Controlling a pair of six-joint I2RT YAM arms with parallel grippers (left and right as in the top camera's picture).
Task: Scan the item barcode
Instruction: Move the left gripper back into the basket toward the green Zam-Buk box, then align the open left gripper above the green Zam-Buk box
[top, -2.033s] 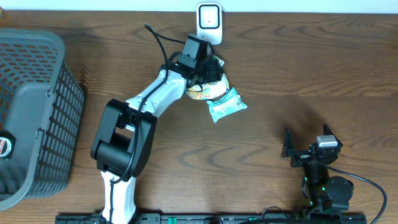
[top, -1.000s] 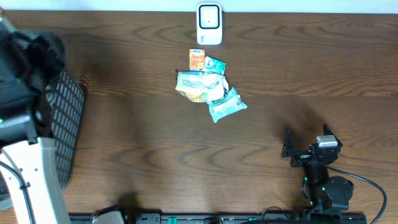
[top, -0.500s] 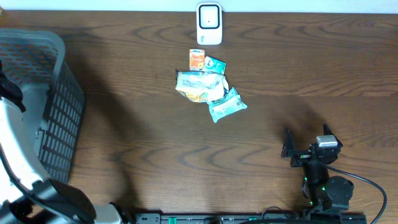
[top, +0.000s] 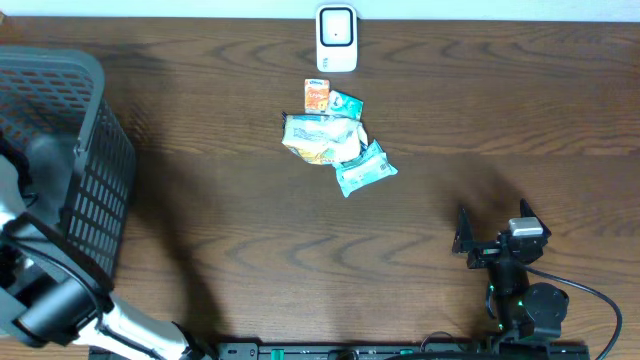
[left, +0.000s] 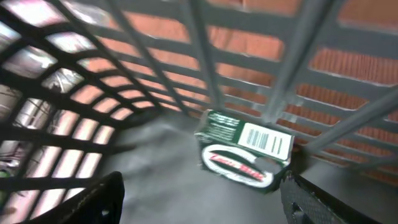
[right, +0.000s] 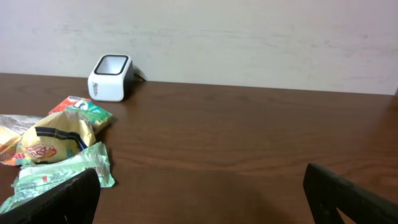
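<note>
Reaching down to the green box in the basket (top: 100, 195) looks like the move to get right. The left gripper (left: 202, 199) hangs inside it, released, with both fingers spread wide and nothing between them. The mesh walls stand close on every side, so a sideways swing would likely catch a bar.

The green box (left: 245, 152) lies on the basket floor against the far wall, apart from the fingers, with its barcode (left: 261, 138) facing up. It seems next to be picked up. The next item should then come from the basket, not from the packets in the middle of the table (top: 250, 260).

A yellow-and-white bag (top: 318, 138) sits in the centre of that heap. A mint packet (top: 365, 170) lies at its near right, touching it. An orange packet (top: 317, 95) and a small teal packet (top: 347, 103) lie on its far side, just near of the scanner (top: 337, 38). They overlap, so one would have to be taken by a free edge and turned until its code faces the scanner window.

The right gripper (right: 200, 202) is parked at the near right, also released and empty, well apart from the heap and out of the way.
</note>
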